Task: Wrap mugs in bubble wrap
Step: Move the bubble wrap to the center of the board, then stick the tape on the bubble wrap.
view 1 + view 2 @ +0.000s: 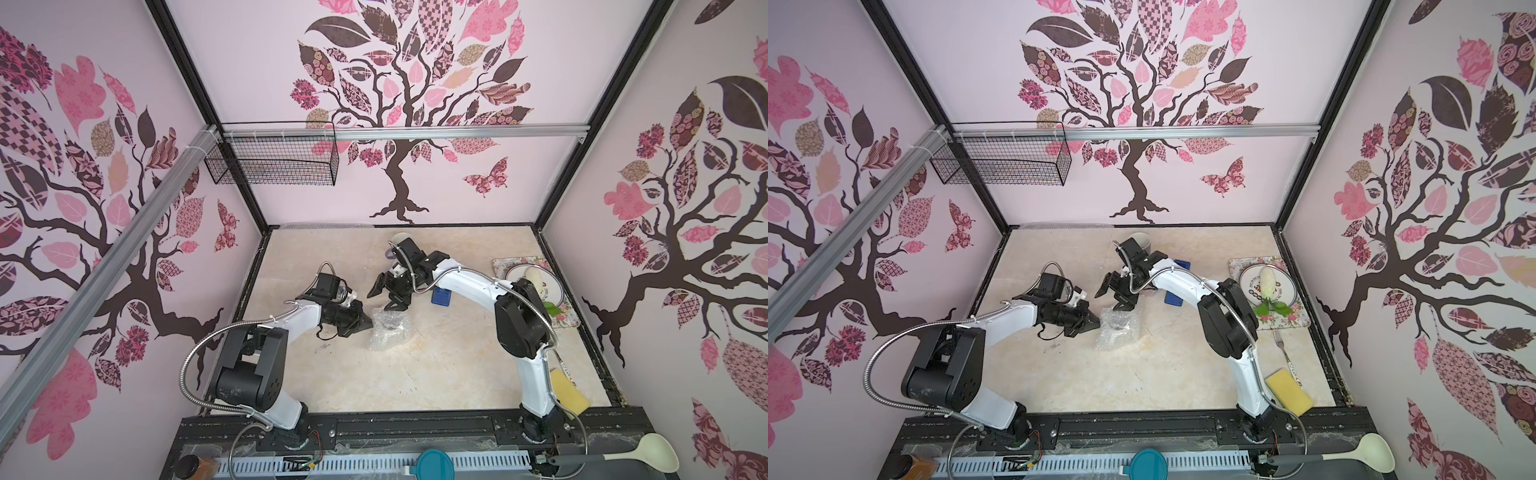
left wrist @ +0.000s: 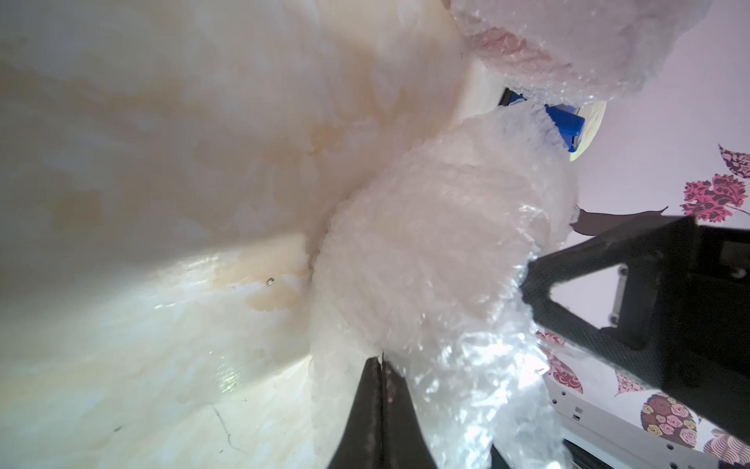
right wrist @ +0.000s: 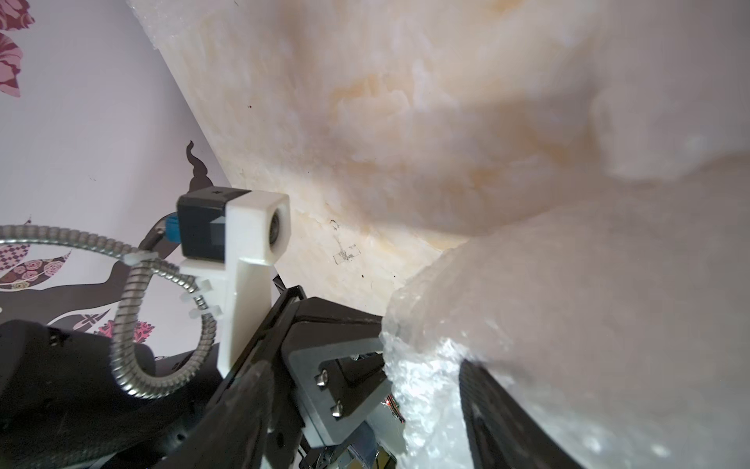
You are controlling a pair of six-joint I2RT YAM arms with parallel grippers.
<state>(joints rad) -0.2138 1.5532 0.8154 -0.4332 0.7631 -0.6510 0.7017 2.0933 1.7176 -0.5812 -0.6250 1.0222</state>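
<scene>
The wire basket (image 1: 270, 164) hangs from the rail on the back wall. On the right of the table (image 1: 415, 374) a floral tray (image 1: 1293, 319) carries a plate (image 1: 1247, 283), and a pale cob (image 1: 1268, 280) with green leaves lies across the plate. A white mug (image 1: 1140, 241) stands upright at the back, just behind the right wrist; what it holds cannot be seen. A blue dispenser (image 1: 440, 297) lies under the right forearm.

The bubble wrap (image 1: 388, 330) sits bunched in the middle of the table. In both top views a dark shape shows through it, too blurred to name.

The left arm reaches in from the front left base. Its elbow is raised and its forearm runs low toward the bundle. The left gripper (image 1: 365, 323) has its fingers pressed together, their tips touching the bundle's left edge. The left wrist view shows wrap lying against the fingertips (image 2: 375, 390), but whether a fold is caught between them cannot be told.

The right arm arches from the front right base over the table, and its wrist bends down toward the bundle's far side. The right gripper (image 1: 384, 301) is spread wide. One finger (image 3: 487, 410) rests against the wrap, and the other is clear of it.
</scene>
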